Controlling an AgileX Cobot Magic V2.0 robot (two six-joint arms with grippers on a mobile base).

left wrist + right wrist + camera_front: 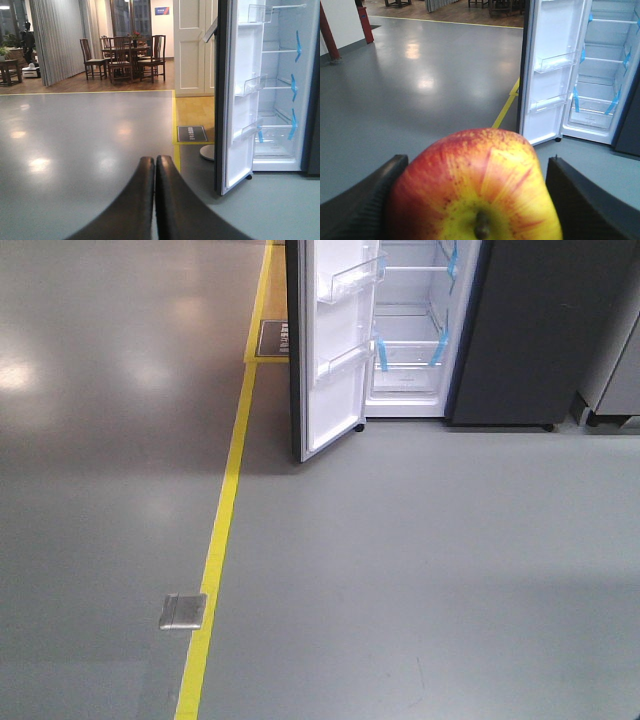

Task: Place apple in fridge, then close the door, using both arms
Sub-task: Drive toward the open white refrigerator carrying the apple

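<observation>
While the small round red apple with a yellow patch round its stem (475, 185) fills the foreground of the right wrist view, the right end effector (476, 160) pinches it between two black wedge fingers (365, 200), stem end toward the camera. The left end effector (155, 160) carries nothing, its black pads pressed together. Both point forward and roughly level, the left low over the glossy grey floor (420, 570); neither arm shows in the front view. A yellow painted floor line (225, 510) runs ahead to the tall dark grey fridge (410, 325), well apart from the robot, its white-lined door (335, 350) swung wide on the left with clear plastic bins (350, 280) on its inner face.

The step in hand looks like the approach. It would go best with a firm pinch and a level wrist, the right arm heading right of the door's edge toward a glass shelf taped in blue (600, 60), the left arm held outside the door, ready to push its grey face.
</observation>
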